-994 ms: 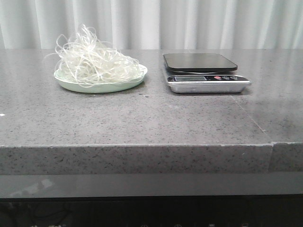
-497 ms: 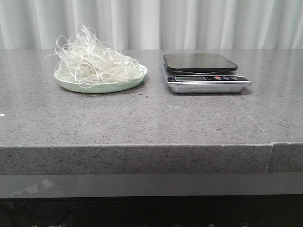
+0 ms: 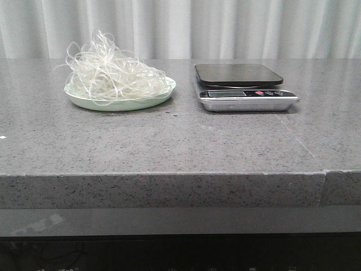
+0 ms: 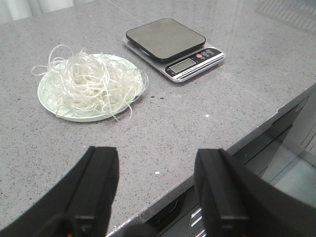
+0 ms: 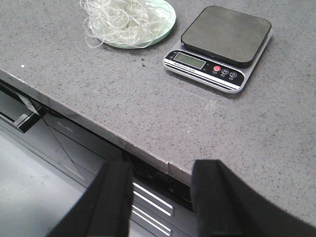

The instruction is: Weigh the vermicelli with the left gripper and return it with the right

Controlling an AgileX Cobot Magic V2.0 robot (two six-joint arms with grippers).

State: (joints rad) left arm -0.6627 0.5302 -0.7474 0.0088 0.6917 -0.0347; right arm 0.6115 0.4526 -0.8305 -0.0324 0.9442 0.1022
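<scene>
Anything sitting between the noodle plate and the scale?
No objects; only tiny dark specks on bare countertop between the plate of vermicelli and the scale, clearest in the front view.

Left pincer (image 4: 158, 190) and right pincer (image 5: 160, 197) both gape, holding nothing.

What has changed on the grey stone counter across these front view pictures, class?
Nothing visibly changed: the tangle of translucent whitish vermicelli lies on the pale green plate, and the silver scale with black platform stands beside it, bare.
</scene>
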